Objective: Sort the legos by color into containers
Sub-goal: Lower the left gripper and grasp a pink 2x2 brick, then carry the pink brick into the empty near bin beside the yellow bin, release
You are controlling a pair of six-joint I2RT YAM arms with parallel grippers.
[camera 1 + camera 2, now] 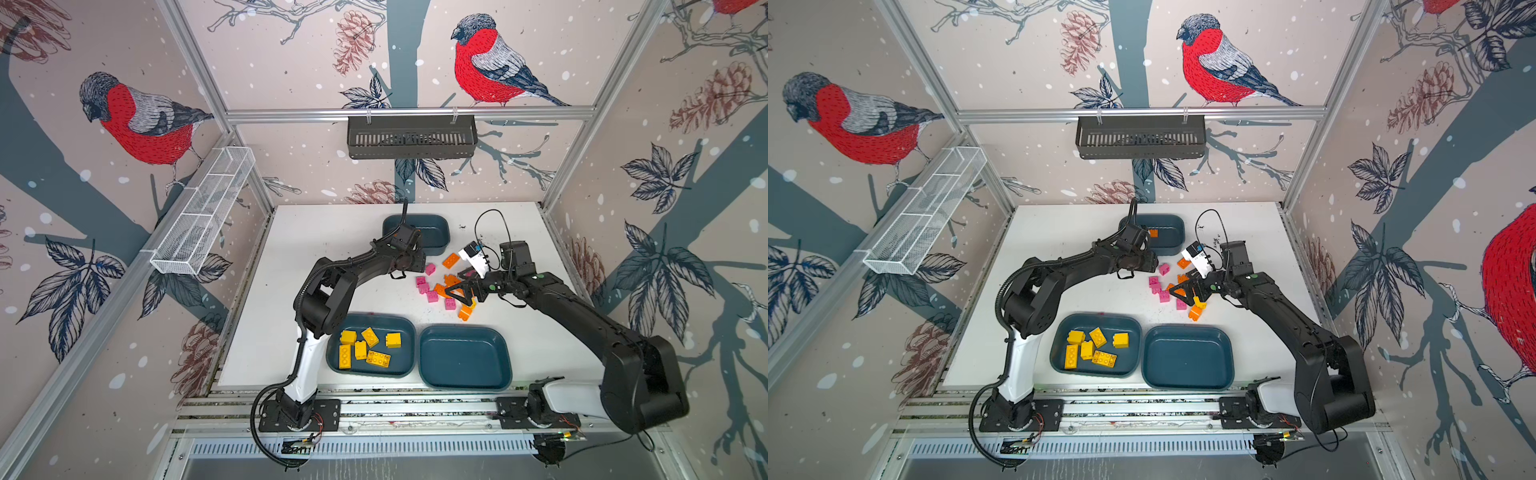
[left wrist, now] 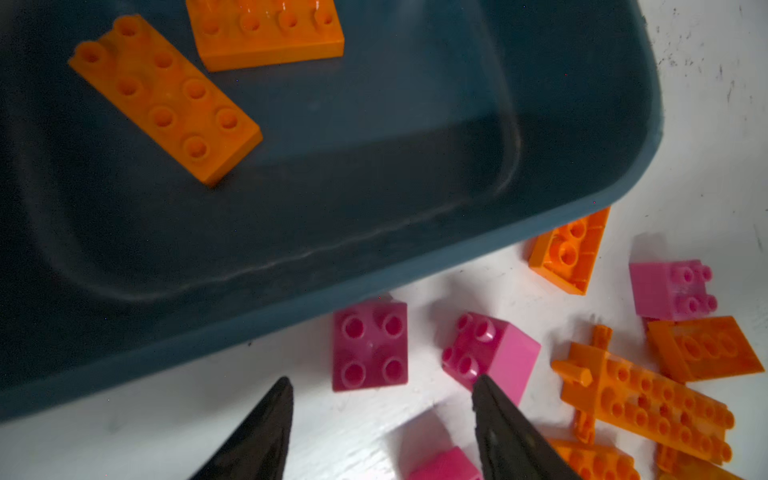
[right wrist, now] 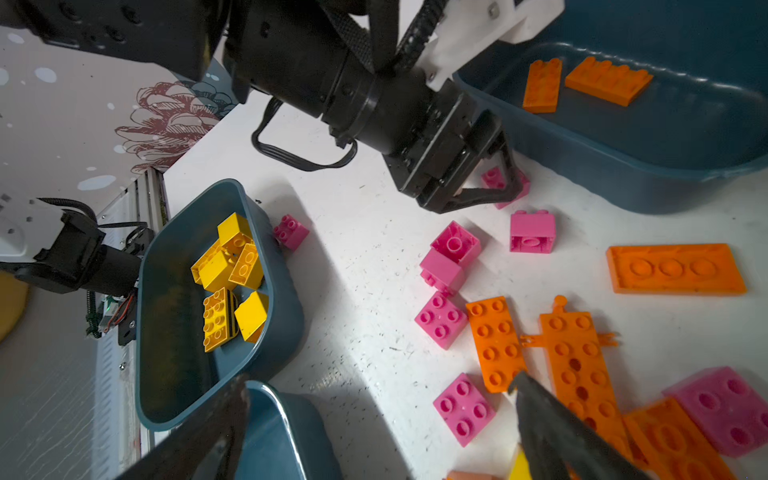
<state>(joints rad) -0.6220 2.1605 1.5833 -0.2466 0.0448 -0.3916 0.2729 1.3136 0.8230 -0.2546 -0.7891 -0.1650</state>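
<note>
Loose pink legos [image 1: 432, 296] and orange legos [image 1: 450, 260] lie in a pile mid-table. My left gripper [image 2: 382, 384] is open and low over the pile beside the far container [image 2: 374, 208], which holds two orange plates [image 2: 166, 99]. A dark pink square brick [image 2: 370, 349] lies just beyond its fingertips, untouched. My right gripper [image 3: 379, 384] is wide open above the pile's near side, with a pink flat square [image 3: 463, 409] on the table between its fingers. The near-left container [image 1: 374, 322] holds several yellow legos [image 1: 370, 336]. The near-right container [image 1: 465, 357] is empty.
A black slotted basket [image 1: 411, 137] hangs on the back rail and a white wire mesh basket [image 1: 203, 212] on the left wall. Both arms meet over the pile, the left gripper [image 3: 478, 183] close ahead of the right one. A yellow brick [image 1: 1200, 304] sits at the pile's near edge.
</note>
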